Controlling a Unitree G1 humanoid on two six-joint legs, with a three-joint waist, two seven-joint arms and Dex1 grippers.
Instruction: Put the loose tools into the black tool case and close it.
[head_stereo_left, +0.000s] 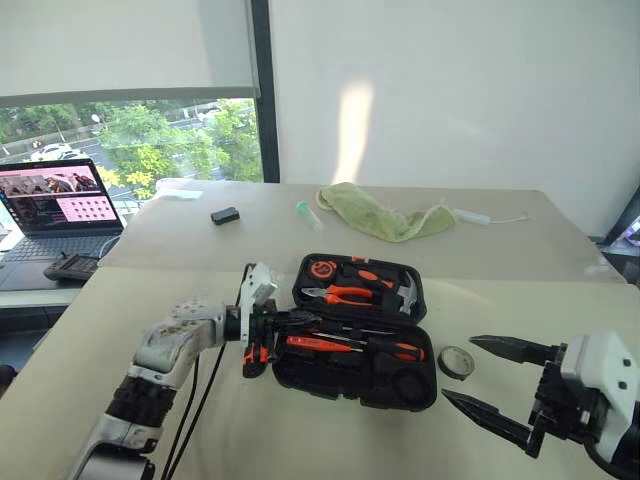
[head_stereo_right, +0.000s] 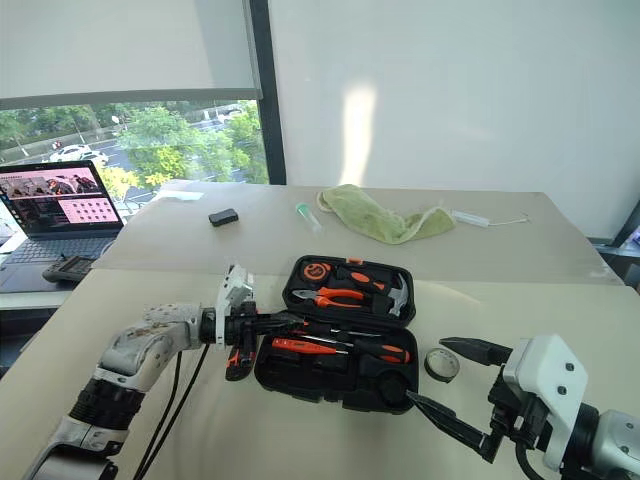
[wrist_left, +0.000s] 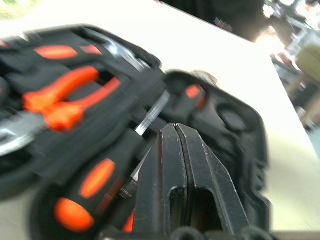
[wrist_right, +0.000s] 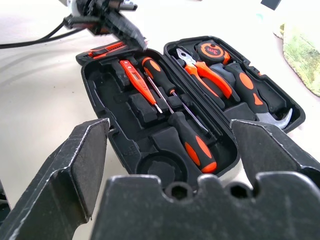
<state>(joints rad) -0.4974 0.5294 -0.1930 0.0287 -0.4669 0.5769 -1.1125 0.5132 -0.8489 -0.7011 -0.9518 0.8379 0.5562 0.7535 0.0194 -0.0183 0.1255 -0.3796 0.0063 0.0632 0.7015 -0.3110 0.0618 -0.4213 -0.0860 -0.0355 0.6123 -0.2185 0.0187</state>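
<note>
The case (head_stereo_left: 360, 335) lies open on the table (head_stereo_left: 300, 420), screwdrivers (wrist_right: 192, 142) slotted inside and the tape roll (head_stereo_left: 456, 362) just beside it. The left gripper (head_stereo_left: 300, 322), fingers pressed together, reaches over the case's edge; the right gripper (head_stereo_left: 490, 375) hovers nearby, fingers spread wide.

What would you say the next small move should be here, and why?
Probably the open right gripper should reach for the tape roll, which lies on the table beside the tool case while the round slot sits empty.
</note>
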